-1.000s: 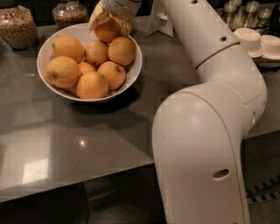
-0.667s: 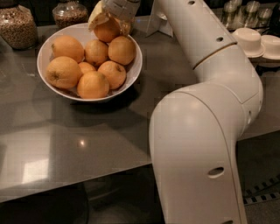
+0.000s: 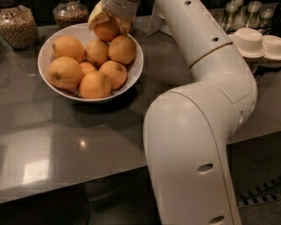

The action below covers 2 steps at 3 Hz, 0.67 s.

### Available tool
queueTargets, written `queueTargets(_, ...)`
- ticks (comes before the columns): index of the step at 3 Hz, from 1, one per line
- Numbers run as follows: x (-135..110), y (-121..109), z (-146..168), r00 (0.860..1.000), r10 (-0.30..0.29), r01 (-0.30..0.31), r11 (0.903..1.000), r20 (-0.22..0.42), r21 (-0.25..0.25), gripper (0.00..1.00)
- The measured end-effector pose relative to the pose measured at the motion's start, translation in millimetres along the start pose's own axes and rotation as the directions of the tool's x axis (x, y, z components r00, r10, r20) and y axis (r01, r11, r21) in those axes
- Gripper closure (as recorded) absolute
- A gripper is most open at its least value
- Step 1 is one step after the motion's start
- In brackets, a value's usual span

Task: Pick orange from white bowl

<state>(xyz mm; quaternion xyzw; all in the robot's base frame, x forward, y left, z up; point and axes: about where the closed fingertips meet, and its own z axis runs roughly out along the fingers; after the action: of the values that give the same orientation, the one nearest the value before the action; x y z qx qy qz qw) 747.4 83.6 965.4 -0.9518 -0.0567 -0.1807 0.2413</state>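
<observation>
The white bowl (image 3: 49,47) sits on the grey counter at the upper left and holds several oranges. My gripper (image 3: 109,23) reaches down from the top edge over the bowl's far right side. Its yellowish fingers (image 3: 97,16) are closed around one orange (image 3: 106,30), held at the bowl's back rim, just above the other fruit. A small orange (image 3: 88,67) is half hidden among the bigger ones. My white arm fills the right half of the view.
Two glass jars (image 3: 17,25) of grains stand behind the bowl at the top left. White cups (image 3: 250,41) and small metal-lidded jars (image 3: 246,11) sit at the top right. The grey counter's (image 3: 66,145) front edge runs along the lower left.
The gripper has closed further on the same orange at the bowl's far rim; the arm's elbow has shifted slightly. The other oranges have not moved.
</observation>
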Motion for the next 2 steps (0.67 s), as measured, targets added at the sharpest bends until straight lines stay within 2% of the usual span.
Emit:
queueTargets(1,9.8,-0.7,-9.3,0.998,0.055,-0.054,0.9981,-0.033,0.028,1.00)
queueTargets(2,7.8,-2.2,-9.5,0.998,0.055,-0.055,0.9981,-0.033,0.028,1.00)
